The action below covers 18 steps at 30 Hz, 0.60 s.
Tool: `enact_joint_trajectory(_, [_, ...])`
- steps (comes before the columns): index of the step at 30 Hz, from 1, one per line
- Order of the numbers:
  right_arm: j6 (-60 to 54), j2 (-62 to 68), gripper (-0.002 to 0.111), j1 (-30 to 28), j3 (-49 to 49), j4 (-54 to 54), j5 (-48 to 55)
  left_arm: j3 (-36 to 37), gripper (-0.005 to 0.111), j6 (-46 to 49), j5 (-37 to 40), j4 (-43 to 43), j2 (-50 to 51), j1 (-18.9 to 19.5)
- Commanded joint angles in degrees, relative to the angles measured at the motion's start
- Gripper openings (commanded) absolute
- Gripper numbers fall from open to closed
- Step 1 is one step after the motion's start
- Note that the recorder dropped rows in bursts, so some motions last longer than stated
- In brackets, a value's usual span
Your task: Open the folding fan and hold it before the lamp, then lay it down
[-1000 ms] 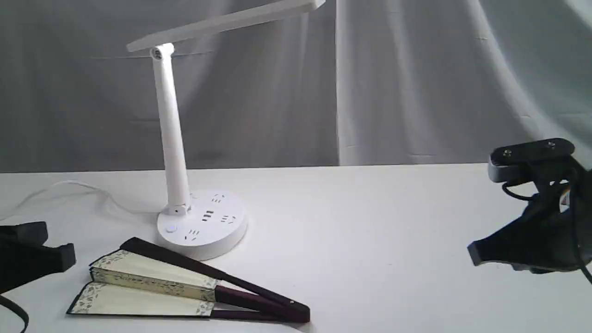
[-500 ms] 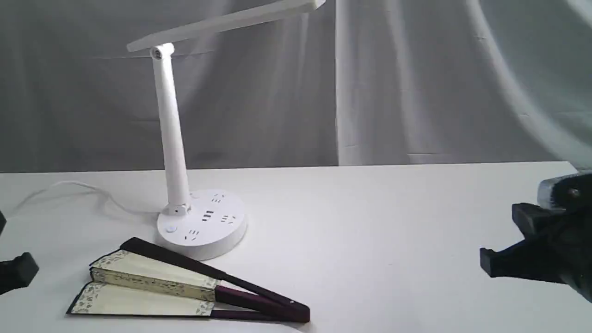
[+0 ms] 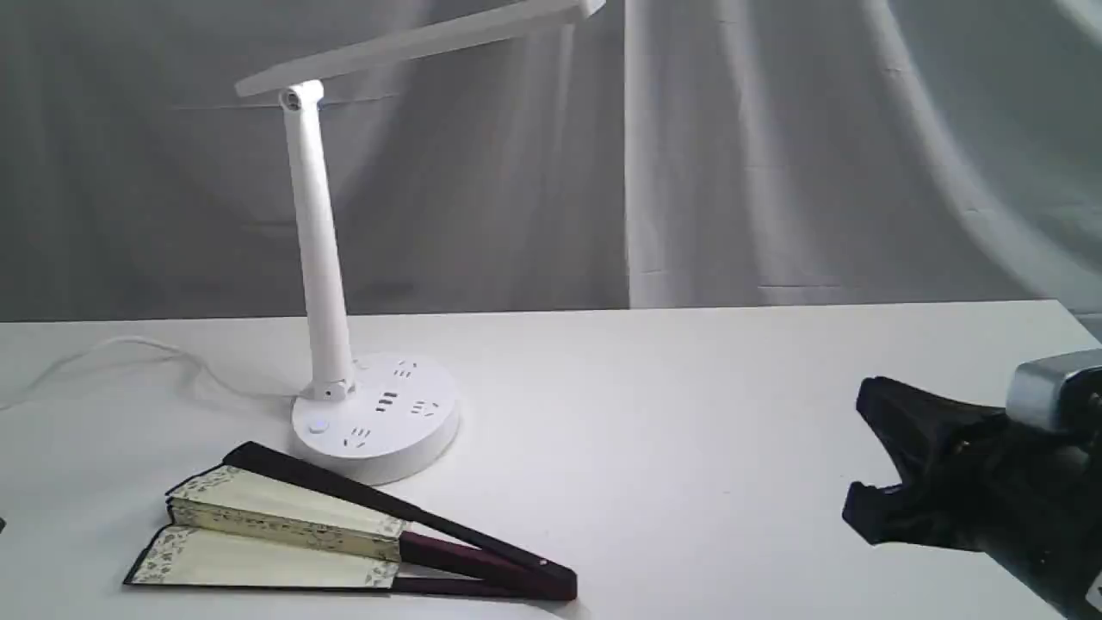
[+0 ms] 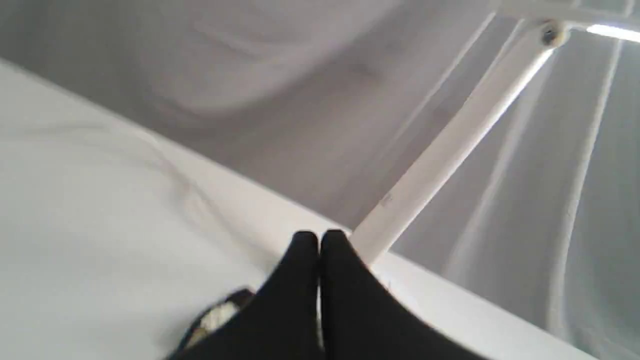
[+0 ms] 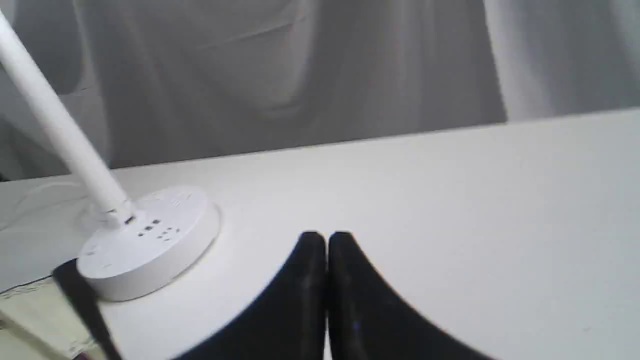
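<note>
The folding fan (image 3: 284,525) lies partly spread on the table in front of the lamp's round base (image 3: 374,418), with its dark ribs meeting at the right. The white lamp post (image 3: 318,258) leans up to the long bar head. Far right, my right gripper (image 3: 861,448) hovers well above the table, well away from the fan. The right wrist view shows it (image 5: 326,236) shut and empty, with the lamp base (image 5: 145,245) and a fan corner (image 5: 30,310) beyond. My left gripper (image 4: 319,235) is shut and empty near the lamp post (image 4: 450,145). A fan edge (image 4: 215,317) peeks out beside it.
The lamp's white cord (image 3: 129,349) trails across the table to the left edge. A grey cloth backdrop (image 3: 775,155) hangs behind the white table (image 3: 671,448).
The left gripper has drawn back out of the exterior view at the left. The right gripper has risen a little and turned at the right edge. The fan has not moved.
</note>
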Motion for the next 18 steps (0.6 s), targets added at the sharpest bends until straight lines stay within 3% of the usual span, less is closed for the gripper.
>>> enact_joint_trajectory(1, [13.3,2.77,0.007,0.14,-5.46,-13.04,5.57,-4.19,0.008,-5.43,13.44,0.07,-0.21,0.14])
enact_joint_trajectory(9, [50.33,9.62,0.032,0.14,-21.12,-41.19,13.14,-9.61,0.058,-15.01,19.82,3.61,0.35,0.14])
enact_joint_trajectory(14, [65.88,15.22,0.041,0.14,-28.79,-54.8,12.42,-9.95,0.06,-23.39,18.71,6.68,4.97,0.14])
enact_joint_trajectory(18, [71.94,19.51,0.047,0.14,-35.12,-61.51,8.99,-9.95,0.06,-31.15,11.16,12.69,10.87,0.14])
